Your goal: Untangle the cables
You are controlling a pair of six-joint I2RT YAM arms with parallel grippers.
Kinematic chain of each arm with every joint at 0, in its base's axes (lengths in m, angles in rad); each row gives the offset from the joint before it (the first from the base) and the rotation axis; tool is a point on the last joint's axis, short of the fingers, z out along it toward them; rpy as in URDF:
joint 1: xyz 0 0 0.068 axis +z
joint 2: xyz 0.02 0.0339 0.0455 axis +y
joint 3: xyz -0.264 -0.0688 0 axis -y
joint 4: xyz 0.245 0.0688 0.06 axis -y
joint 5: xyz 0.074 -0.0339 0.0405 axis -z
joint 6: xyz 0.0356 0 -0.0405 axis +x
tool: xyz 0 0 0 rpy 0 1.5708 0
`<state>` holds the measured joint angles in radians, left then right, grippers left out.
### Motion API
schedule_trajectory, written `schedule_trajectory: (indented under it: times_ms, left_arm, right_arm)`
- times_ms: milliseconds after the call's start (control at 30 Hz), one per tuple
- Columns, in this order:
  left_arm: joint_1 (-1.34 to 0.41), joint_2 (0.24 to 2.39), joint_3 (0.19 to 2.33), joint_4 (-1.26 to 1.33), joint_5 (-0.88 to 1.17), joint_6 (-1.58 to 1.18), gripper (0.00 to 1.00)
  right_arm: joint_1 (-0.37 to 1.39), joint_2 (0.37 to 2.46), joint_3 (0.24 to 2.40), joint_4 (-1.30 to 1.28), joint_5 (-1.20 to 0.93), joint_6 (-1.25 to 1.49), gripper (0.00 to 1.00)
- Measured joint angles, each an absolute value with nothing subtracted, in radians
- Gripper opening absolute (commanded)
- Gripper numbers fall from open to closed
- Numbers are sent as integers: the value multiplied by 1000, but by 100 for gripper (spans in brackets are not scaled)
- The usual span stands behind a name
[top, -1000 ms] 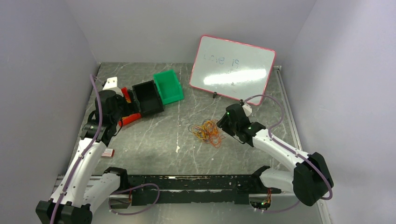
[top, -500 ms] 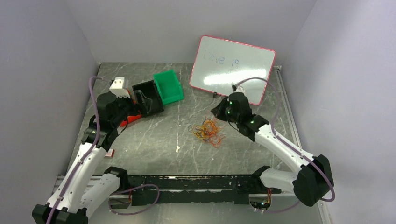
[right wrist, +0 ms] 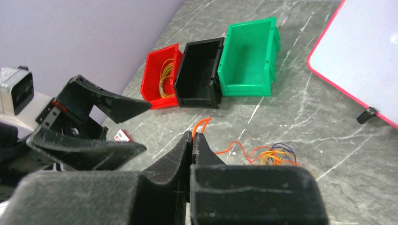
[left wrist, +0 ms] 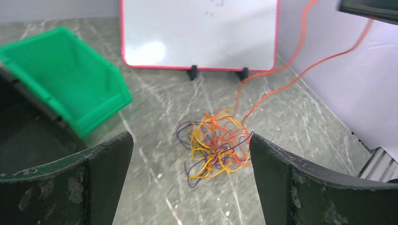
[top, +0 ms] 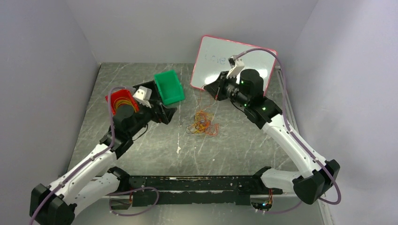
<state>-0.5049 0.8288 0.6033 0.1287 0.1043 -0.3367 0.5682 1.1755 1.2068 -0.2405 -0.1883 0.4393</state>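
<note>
**Desk:** Overhead first. Where are the cables?

**Photographer:** The cables [top: 202, 124] lie in an orange, yellow and dark knot near the middle of the grey marbled table [top: 141, 140]. A green bin [top: 174, 98], a black bin [top: 149, 86] and a red bin [top: 109, 100] stand at 10 o'clock from the knot (yellow strands lie in the red one). A whiteboard [top: 244, 70] stands at 1 o'clock.

**Desk:** And the arms?

**Photographer:** The right gripper [top: 210, 88] hangs at 12 o'clock from the knot, raised off the table. An orange strand [top: 202, 103] runs up to it from the pile. The left gripper [top: 169, 113] sits at 9 o'clock, near the knot but apart from it.

**Desk:** From the left wrist?

**Photographer:** The left gripper's jaws are spread wide with nothing between them. The cables [left wrist: 216, 145] rest on the table straight ahead. The orange strand [left wrist: 328, 58] climbs toward 1 o'clock, up to the right gripper [left wrist: 371, 8] in the top corner.

**Desk:** From the right wrist?

**Photographer:** The right gripper [right wrist: 193, 138] has its fingers pressed together, pinching the orange strand [right wrist: 201, 123], which curls out at the tips. The rest of the pile [right wrist: 274, 154] lies at 3 o'clock. The three bins stand in a row at 12 o'clock, and the left gripper [right wrist: 148, 127] is at 9 o'clock with its jaws released.
</note>
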Motion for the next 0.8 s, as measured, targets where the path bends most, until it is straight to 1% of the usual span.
schedule_trajectory:
  times_ms: [200, 367, 567, 800]
  left_arm:
    - [-670, 913, 520, 389, 42, -300, 100]
    - [-761, 1027, 500, 544, -23, -246, 100]
    - [-805, 1137, 500, 706, -75, -185, 100]
    - [-838, 1250, 516, 844, -92, -157, 100]
  right_arm:
    - [568, 1216, 1250, -265, -194, 454, 0]
    - [568, 1238, 1330, -267, -211, 479, 0]
    - [571, 1242, 1431, -249, -243, 509, 0]
    - [589, 1253, 1438, -226, -257, 554, 0]
